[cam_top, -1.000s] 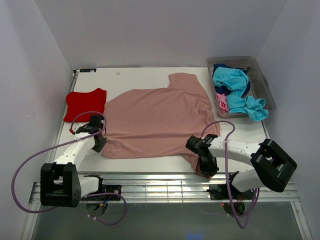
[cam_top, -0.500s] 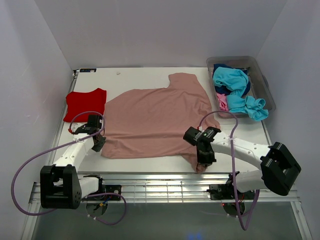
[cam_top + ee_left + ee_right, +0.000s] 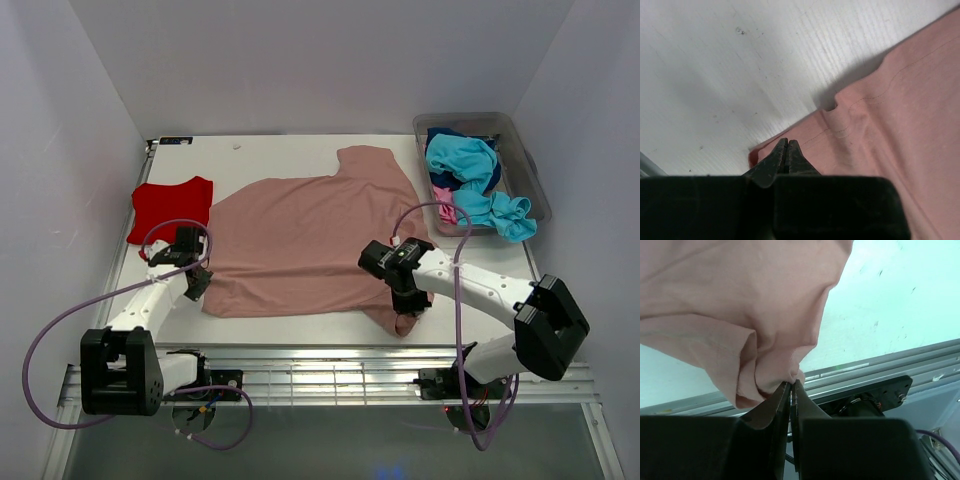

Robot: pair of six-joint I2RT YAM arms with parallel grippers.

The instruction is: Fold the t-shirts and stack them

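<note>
The white table (image 3: 300, 150) holds almost everything. The big dusty-pink t-shirt (image 3: 310, 235) lies spread out flat across the middle of it.

At the far right is the clear grey bin (image 3: 530, 180). In it are the turquoise t-shirt (image 3: 462, 160), the navy t-shirt (image 3: 440, 133) and the bright pink t-shirt (image 3: 445, 205), all in a heap and not folded yet. The red t-shirt (image 3: 172, 207) lies folded by the left edge.

The right gripper (image 3: 791, 385) is squeezed tight on a bunched bit of the big shirt at its near right corner. In the last second it has moved away from the table's front edge, in toward the shirt. This looks like the start of a fold.

The left gripper (image 3: 786, 145) has hardly moved. Its jaws are pressed together at the near left hem, and it seems to be just above the cloth there.

No words, labels or brand names can be read anywhere. The shirt shows only plain pink.
</note>
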